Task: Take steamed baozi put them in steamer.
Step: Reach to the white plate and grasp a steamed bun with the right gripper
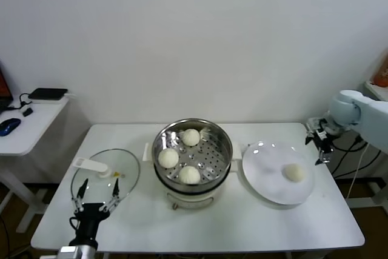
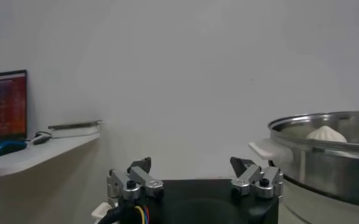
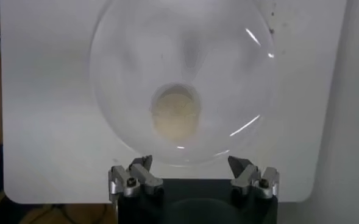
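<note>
The right gripper (image 3: pixel 190 168) is hovering, spread and empty, beside the plate (image 1: pixel 262 174), where the last baozi (image 1: pixel 294 172) is lying. Three baozi (image 1: pixel 168 158) are sitting in the steamer (image 1: pixel 223 144). The left gripper (image 1: pixel 96 194), spread, is idling beside the lid (image 1: pixel 124 177).

Open left hand (image 2: pixel 194 173) beside steamer (image 2: pixel 325 155)

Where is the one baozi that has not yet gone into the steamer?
In the head view the last baozi lies alone on the white plate, right of the steamer, near the right gripper.
</note>
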`<state>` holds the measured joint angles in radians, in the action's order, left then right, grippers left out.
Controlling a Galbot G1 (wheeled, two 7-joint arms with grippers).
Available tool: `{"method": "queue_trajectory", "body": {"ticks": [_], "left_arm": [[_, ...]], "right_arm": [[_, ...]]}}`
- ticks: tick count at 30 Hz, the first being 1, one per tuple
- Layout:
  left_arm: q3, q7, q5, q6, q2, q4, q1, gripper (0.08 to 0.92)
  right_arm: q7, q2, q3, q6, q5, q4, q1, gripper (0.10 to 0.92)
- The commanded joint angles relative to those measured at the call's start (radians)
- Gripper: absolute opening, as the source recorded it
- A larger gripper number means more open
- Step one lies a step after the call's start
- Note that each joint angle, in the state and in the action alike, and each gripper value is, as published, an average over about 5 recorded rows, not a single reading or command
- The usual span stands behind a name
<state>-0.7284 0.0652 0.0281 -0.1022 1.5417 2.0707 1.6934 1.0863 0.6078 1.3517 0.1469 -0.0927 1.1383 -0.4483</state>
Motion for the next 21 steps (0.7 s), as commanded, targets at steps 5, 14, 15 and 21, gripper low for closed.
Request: {"method": "queue_trajectory", "body": {"ticks": [5, 14, 15, 21], "left_arm": [[-0.002, -0.002, -0.009, 0.001, 0.005, 0.002, 0.006, 0.823], [-0.001, -0.002, -0.012, 0.004, 0.007, -0.001, 0.001, 0.823], [0.0, -0.002, -0.013, 0.005, 0.007, -0.001, 0.001, 0.823], [-0.001, -0.002, -0.014, 0.007, 0.006, -0.001, -0.003, 0.823]], "right_arm": [[-0.003, 0.058, -0.224, -0.006, 0.047, -0.151, 0.259, 0.823], [0.006, 0.137, -0.281, -0.048, 0.044, -0.23, 0.302, 0.823], [0.007, 0.143, -0.284, -0.048, 0.044, -0.235, 0.304, 0.823], [0.011, 0.164, -0.293, -0.055, 0.052, -0.258, 0.315, 0.823]]}}
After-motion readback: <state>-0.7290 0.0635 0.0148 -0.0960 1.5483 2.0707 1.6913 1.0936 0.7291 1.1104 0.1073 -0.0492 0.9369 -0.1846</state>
